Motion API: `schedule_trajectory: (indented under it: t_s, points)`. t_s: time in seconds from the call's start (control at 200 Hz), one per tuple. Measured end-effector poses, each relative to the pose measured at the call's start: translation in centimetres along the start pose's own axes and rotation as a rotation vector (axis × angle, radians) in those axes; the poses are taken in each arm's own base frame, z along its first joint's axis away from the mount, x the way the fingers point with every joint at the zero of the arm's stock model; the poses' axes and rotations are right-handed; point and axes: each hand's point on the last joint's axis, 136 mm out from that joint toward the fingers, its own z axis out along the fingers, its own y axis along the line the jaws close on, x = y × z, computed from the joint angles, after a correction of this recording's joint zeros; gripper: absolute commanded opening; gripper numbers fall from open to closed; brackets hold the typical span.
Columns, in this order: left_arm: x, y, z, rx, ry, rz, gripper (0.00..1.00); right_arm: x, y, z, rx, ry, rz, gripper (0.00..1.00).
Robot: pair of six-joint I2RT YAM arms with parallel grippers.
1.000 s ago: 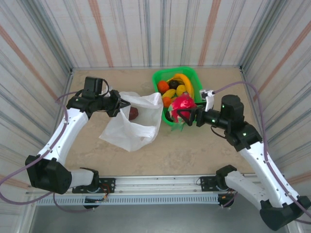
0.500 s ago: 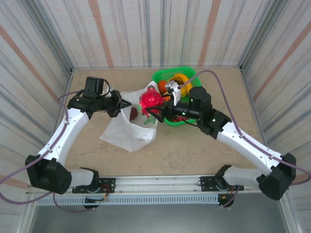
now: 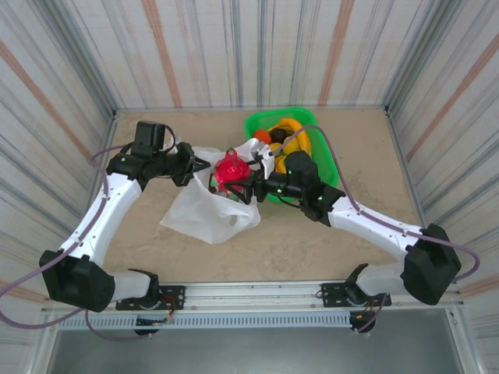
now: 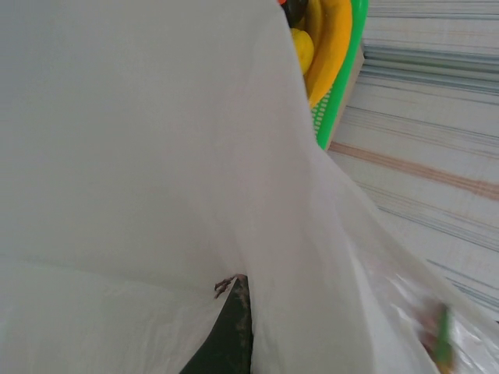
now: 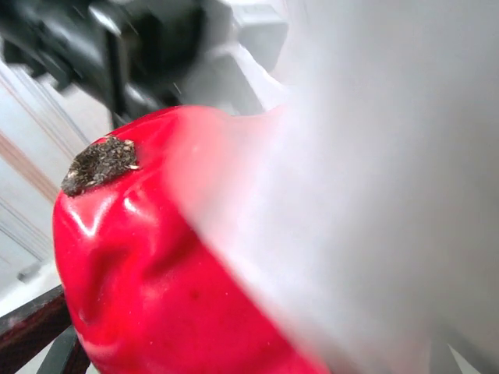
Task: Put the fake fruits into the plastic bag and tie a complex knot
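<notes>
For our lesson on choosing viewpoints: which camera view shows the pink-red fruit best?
Top external: the pink-red fruit appears whole, held in the right claw at the plastic bag. Right wrist gives a close-up of its glossy skin, half veiled by bag film. Left wrist: perhaps a blur through bag film.

Bright, even light; blurry wrist close-ups

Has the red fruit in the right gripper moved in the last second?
Yes. The red fruit has travelled left, away from the green basket's near edge, and now sits over the plastic bag's mouth.
</notes>
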Motion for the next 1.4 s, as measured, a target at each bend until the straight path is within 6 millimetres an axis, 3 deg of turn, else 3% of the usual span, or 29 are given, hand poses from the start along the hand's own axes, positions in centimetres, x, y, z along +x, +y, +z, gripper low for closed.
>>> schedule_trajectory:
  t_s: [0.105,0.541,0.817,1.097,1.403]
  points:
    - [0.0,-0.2,-0.1,0.004,-0.002,-0.002,0.02,2.4,-0.9,0.5,0.020,0.049,0.020,0.54]
    - [1.5,-1.0,0.3,0.008,0.029,0.022,0.03,6.8,-3.3,3.2,0.071,0.178,0.038,0.58]
    - [2.2,-1.6,0.5,0.013,0.036,0.036,0.02,6.7,-2.6,3.8,0.058,0.215,0.018,0.77]
    - [2.1,-1.5,0.5,0.010,0.030,0.036,0.03,7.5,-2.5,3.0,0.069,0.280,0.009,0.99]
    - [2.0,-1.7,0.5,0.016,0.028,0.039,0.03,6.6,-2.0,1.9,0.087,0.306,-0.001,0.99]
